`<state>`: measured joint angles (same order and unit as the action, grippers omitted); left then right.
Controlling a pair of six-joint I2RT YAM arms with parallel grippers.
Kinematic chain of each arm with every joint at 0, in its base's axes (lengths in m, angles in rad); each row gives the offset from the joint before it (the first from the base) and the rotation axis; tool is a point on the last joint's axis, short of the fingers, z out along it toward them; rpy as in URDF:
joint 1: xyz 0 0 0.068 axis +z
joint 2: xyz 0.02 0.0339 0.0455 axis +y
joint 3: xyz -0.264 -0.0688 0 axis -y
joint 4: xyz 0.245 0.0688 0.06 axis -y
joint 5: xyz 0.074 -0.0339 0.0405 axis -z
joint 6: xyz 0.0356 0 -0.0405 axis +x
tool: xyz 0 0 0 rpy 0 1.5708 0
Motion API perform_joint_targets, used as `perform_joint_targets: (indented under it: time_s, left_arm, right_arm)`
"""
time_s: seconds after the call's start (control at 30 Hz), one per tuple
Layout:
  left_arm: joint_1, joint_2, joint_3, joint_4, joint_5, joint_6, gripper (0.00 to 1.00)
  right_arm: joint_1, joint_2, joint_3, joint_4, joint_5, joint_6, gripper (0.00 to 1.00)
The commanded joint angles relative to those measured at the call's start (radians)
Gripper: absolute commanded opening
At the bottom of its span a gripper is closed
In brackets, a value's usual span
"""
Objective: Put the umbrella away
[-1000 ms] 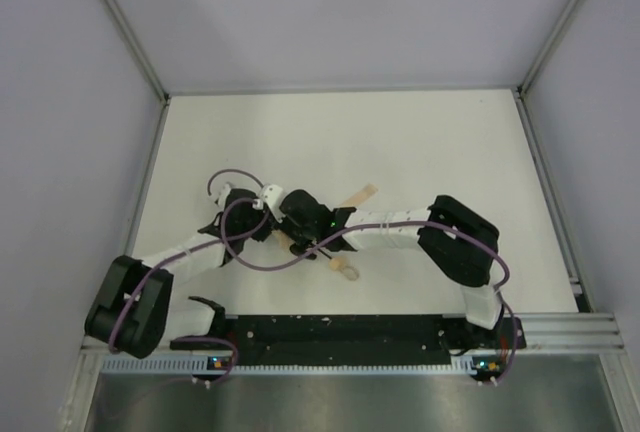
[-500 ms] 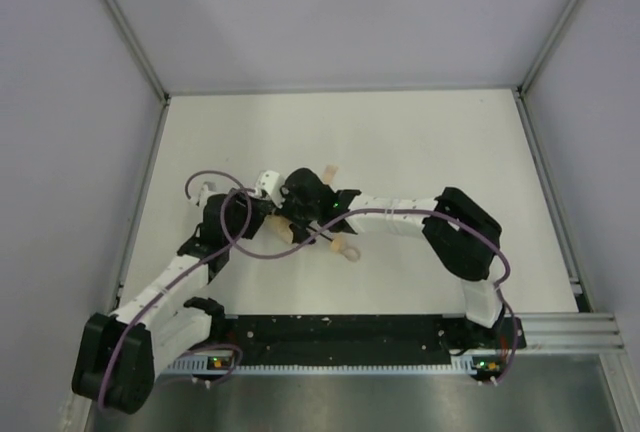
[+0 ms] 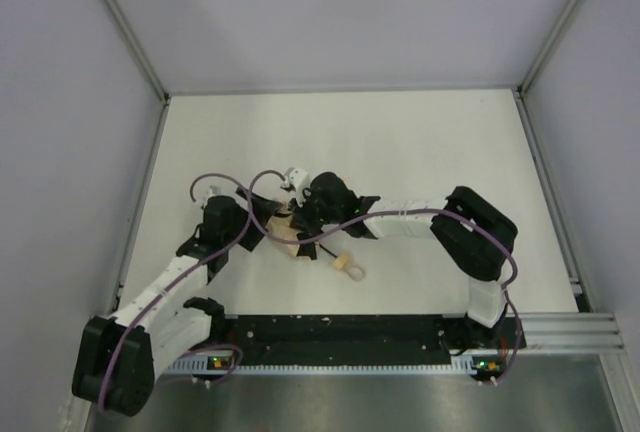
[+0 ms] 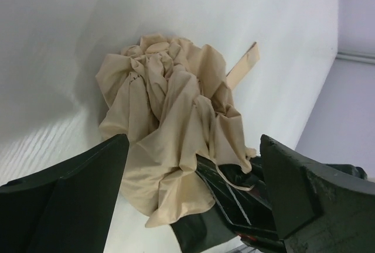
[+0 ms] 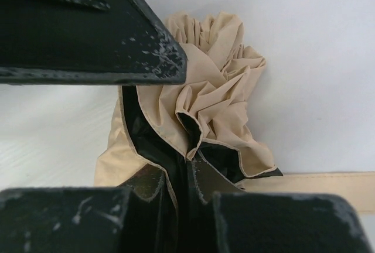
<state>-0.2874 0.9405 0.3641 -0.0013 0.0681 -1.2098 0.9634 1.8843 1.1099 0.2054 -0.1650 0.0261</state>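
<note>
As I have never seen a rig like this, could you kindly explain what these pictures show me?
The machine is two robot arms, a left arm and a right arm, bolted at the near edge of a white table. The overhead picture looks down from above and behind them. The other two pictures come from a camera on each wrist. On the table lies a beige folding umbrella, its canopy bunched up and its small handle toward the arms' bases. The right claw is shut on the canopy's fabric. The left claw is open, facing the crumpled canopy and holding nothing.
</note>
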Motion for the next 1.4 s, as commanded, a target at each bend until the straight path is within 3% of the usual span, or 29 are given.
perform_joint_targets:
  time_s: [0.0, 0.07, 0.2, 0.4, 0.6, 0.87, 0.97, 1.07, 1.2, 1.27, 1.3, 1.37]
  left_arm:
    - [0.007, -0.006, 0.05, -0.248, 0.015, -0.097, 0.98]
    - [0.007, -0.002, 0.065, -0.363, 0.042, -0.149, 0.99]
    - [0.005, -0.035, 0.032, -0.422, 0.116, -0.246, 0.98]
    - [0.005, -0.095, -0.046, -0.297, 0.122, -0.275, 0.98]
    - [0.007, 0.023, -0.048, -0.157, 0.122, -0.209, 0.98]
    - [0.007, 0.292, 0.099, -0.287, 0.012, -0.087, 0.98]
    - [0.005, 0.424, 0.153, -0.313, 0.031, -0.004, 0.86]
    - [0.005, 0.477, 0.139, -0.295, 0.068, 0.007, 0.53]
    - [0.005, 0.433, 0.052, -0.221, 0.068, -0.036, 0.17]
    - [0.005, 0.402, 0.03, -0.206, 0.064, -0.051, 0.07]
    - [0.004, 0.385, 0.029, -0.207, 0.056, -0.051, 0.05]
    - [-0.001, 0.365, 0.033, -0.233, 0.033, -0.057, 0.0]
  right_arm:
    - [-0.017, 0.022, -0.028, 0.04, -0.217, 0.168, 0.0]
    - [-0.034, 0.051, -0.039, 0.069, -0.281, 0.221, 0.0]
    - [-0.064, 0.134, -0.065, 0.135, -0.385, 0.333, 0.0]
    - [-0.104, 0.228, -0.071, 0.204, -0.514, 0.434, 0.0]
    - [-0.13, 0.266, -0.055, 0.192, -0.579, 0.455, 0.0]
    - [-0.138, 0.285, -0.003, 0.154, -0.691, 0.427, 0.0]
    - [-0.141, 0.302, 0.037, 0.112, -0.741, 0.397, 0.0]
    - [-0.143, 0.303, 0.076, 0.051, -0.755, 0.356, 0.0]
    - [-0.141, 0.286, 0.134, -0.04, -0.746, 0.339, 0.0]
    - [-0.144, 0.262, 0.186, -0.159, -0.681, 0.331, 0.0]
    - [-0.144, 0.247, 0.236, -0.21, -0.653, 0.324, 0.02]
    - [-0.144, 0.199, 0.287, -0.348, -0.518, 0.317, 0.28]
